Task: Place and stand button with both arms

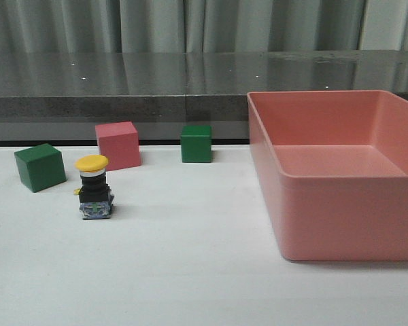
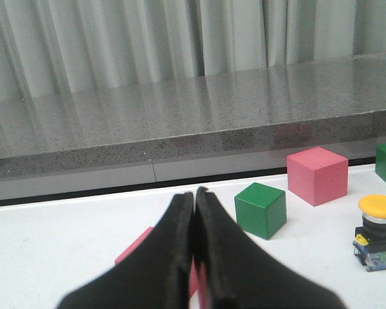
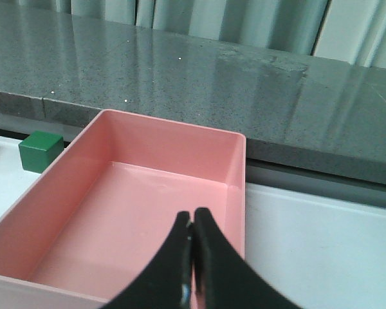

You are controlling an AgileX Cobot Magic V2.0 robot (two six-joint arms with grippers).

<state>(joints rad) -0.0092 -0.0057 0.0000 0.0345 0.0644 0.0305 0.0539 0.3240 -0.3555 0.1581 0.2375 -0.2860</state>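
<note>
Pressed together on both arms, gripping nothing: left gripper (image 2: pixel 194 196) closed tip to tip above the white table (image 1: pixel 190 272), right gripper (image 3: pixel 192 225) likewise closed, hovering over the near end of the pink bin (image 3: pixel 148 206). Already upright, the button (image 1: pixel 93 187): yellow cap on top, black body, bluish base block flat on the table, well ahead of the left jaws and off to their right, with a green cube (image 2: pixel 260 209) between and a pink cube (image 2: pixel 317 175) just beyond. Partly hidden beneath the left jaws, a flat pink piece (image 2: pixel 136 248), identity unclear. Likely hazards, judged from here: toppling the tall, narrow-based button with a sweep of closed fingers; clipping the nearer green cube along the way; nudging the bin wall on the right side. Worth parting the jaws well before any approach.
</note>
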